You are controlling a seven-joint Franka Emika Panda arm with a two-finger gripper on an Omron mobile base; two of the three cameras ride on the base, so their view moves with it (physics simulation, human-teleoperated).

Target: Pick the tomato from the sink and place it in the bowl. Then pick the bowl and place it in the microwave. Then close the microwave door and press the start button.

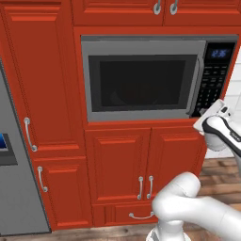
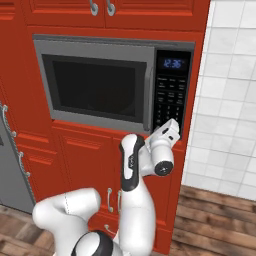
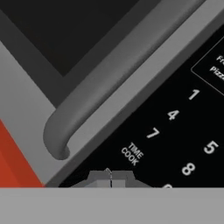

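**Q:** Closing in on the keypad [image 2: 171, 97], are you?

**A:** Yes. My claw [image 3: 110, 176] is clenched on nothing, its tips pressed together and pointed at the lower left corner of the keypad, just below the key marked "Time Cook". From the base cameras my hand sits at the bottom edge of the panel, right beside the foot of the door handle [image 3: 109, 83].

**Q:** Where does the job stand?

**A:** Late, by my reckoning. The door [image 1: 141, 80] lies flush in the frame of the microwave [image 2: 112, 82], so the closing looks done. Through the dark window I can make out a faint rounded shape that may be the bowl [image 1: 129, 96]; the glass is too dim to be certain, and I cannot tell whether the tomato is in it.

**Q:** What is left?

**A:** The start button. I cannot pick it out among the keys visible to me; the hand camera shows only digits and that label, plus part of a boxed pizza label. The blue display [image 2: 173, 63] is lit. I judge one press on the right key remains, and a miss onto a neighbouring key is the risk.
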